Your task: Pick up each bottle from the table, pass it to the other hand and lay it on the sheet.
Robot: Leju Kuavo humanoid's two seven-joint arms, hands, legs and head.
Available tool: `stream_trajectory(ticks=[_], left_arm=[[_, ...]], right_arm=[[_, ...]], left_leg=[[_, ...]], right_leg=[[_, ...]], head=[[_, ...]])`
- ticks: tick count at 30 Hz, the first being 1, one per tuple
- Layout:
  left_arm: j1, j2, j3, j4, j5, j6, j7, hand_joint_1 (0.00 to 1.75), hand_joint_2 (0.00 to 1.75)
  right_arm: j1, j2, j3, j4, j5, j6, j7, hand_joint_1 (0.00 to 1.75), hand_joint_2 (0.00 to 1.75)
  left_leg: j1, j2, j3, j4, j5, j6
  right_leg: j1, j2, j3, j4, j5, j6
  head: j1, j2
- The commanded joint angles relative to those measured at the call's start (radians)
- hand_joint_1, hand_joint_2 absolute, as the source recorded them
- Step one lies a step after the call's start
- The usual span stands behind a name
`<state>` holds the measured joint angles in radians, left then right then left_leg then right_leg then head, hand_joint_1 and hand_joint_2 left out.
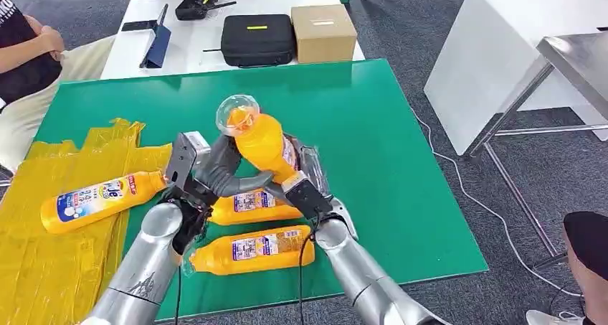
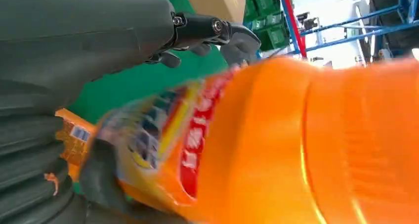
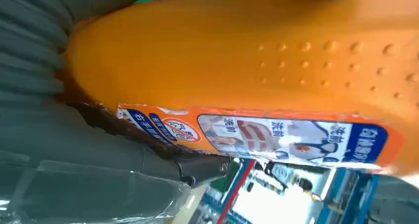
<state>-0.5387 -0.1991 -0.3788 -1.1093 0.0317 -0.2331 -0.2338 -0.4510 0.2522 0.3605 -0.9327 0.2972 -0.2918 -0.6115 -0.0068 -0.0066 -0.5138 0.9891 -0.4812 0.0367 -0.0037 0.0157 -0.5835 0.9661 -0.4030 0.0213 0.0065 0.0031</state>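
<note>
Right now I have an orange bottle [image 1: 264, 147] lifted above the middle of the green table [image 1: 401, 196], tilted, with its clear cap end pointing up and away from me. Both hands are on it: my right hand [image 1: 305, 185] grips the labelled lower body from the right, and my left hand [image 1: 219, 168] wraps its grey fingers around the same stretch from the left. From the left wrist camera the bottle's [image 2: 276, 145] orange body and red-and-blue label sit right against the left hand [image 2: 74, 61] (the picture is blurred, so I cannot read finger contact precisely there). From the right wrist camera the bottle [image 3: 247, 61] lies along the right hand [image 3: 64, 150], label edge pressed to the grey cover.

Below the hands, two more orange bottles lie flat on the green surface: one [image 1: 252, 204] just under the held bottle, the other [image 1: 252, 249] nearer to me, both with labels facing up. On my left, a fourth bottle [image 1: 100, 198] lies on the yellow sheet [image 1: 43, 267].

Beyond the green table stands a white table [image 1: 193, 31] with a black case [image 1: 257, 39] and a cardboard box [image 1: 323, 32]. A person [image 1: 29, 59] sits at the far left.
</note>
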Motion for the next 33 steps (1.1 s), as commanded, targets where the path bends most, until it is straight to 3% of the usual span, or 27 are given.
stream_trajectory(ticks=[1, 18, 19, 20, 21, 22, 33], left_arm=[[-0.069, 0.001, -0.043, 0.113, 0.018, 0.004, -0.013, 0.0, 1.75], [-0.042, -0.005, -0.045, 0.062, 0.053, 0.008, -0.044, 0.03, 1.75], [-0.038, -0.005, -0.043, 0.054, 0.057, 0.014, -0.051, 1.4, 1.75], [-0.036, -0.003, -0.044, 0.05, 0.059, 0.014, -0.053, 1.59, 1.75], [-0.036, -0.003, -0.044, 0.05, 0.059, 0.014, -0.053, 1.59, 1.75], [-0.033, 0.0, -0.043, 0.047, 0.063, 0.015, -0.058, 1.75, 1.75], [-0.014, 0.009, -0.036, 0.025, 0.074, 0.025, -0.076, 1.75, 1.75]], right_arm=[[-0.084, 0.022, 0.068, 0.165, 0.012, 0.02, 0.009, 1.75, 1.75], [-0.103, 0.036, 0.093, 0.22, 0.018, 0.039, 0.029, 1.75, 1.75], [-0.102, 0.034, 0.092, 0.22, 0.017, 0.04, 0.029, 1.75, 1.75], [-0.101, 0.034, 0.092, 0.22, 0.015, 0.041, 0.029, 1.73, 1.75], [-0.101, 0.034, 0.092, 0.22, 0.015, 0.041, 0.029, 1.73, 1.75], [-0.102, 0.032, 0.09, 0.22, 0.014, 0.041, 0.029, 1.75, 1.75], [-0.103, 0.028, 0.088, 0.231, 0.01, 0.046, 0.028, 1.75, 1.75]], left_leg=[[0.001, 0.001, 0.001, 0.0, 0.0, -0.002], [0.001, 0.0, 0.001, 0.0, 0.0, -0.002], [0.001, 0.0, 0.002, -0.001, -0.001, -0.002], [0.001, 0.0, 0.002, -0.001, -0.001, -0.003], [0.001, 0.0, 0.001, -0.001, 0.0, -0.002], [0.001, 0.0, 0.002, -0.001, -0.001, -0.003], [0.001, 0.0, 0.001, 0.0, 0.0, -0.002]], right_leg=[[0.001, 0.0, 0.001, 0.0, 0.0, 0.0], [0.001, -0.001, 0.001, -0.001, 0.0, 0.0], [0.001, -0.001, 0.002, -0.001, -0.001, 0.0], [0.001, -0.002, 0.002, -0.001, -0.001, 0.0], [0.001, -0.001, 0.002, -0.001, -0.001, 0.0], [0.001, -0.002, 0.003, -0.001, -0.001, 0.0], [0.001, -0.001, 0.001, -0.001, 0.0, 0.0]], head=[[0.0, 0.0], [0.0, 0.0], [0.0, 0.0], [0.0, 0.0], [0.0, 0.0], [0.0, 0.0], [0.0, 0.0]])
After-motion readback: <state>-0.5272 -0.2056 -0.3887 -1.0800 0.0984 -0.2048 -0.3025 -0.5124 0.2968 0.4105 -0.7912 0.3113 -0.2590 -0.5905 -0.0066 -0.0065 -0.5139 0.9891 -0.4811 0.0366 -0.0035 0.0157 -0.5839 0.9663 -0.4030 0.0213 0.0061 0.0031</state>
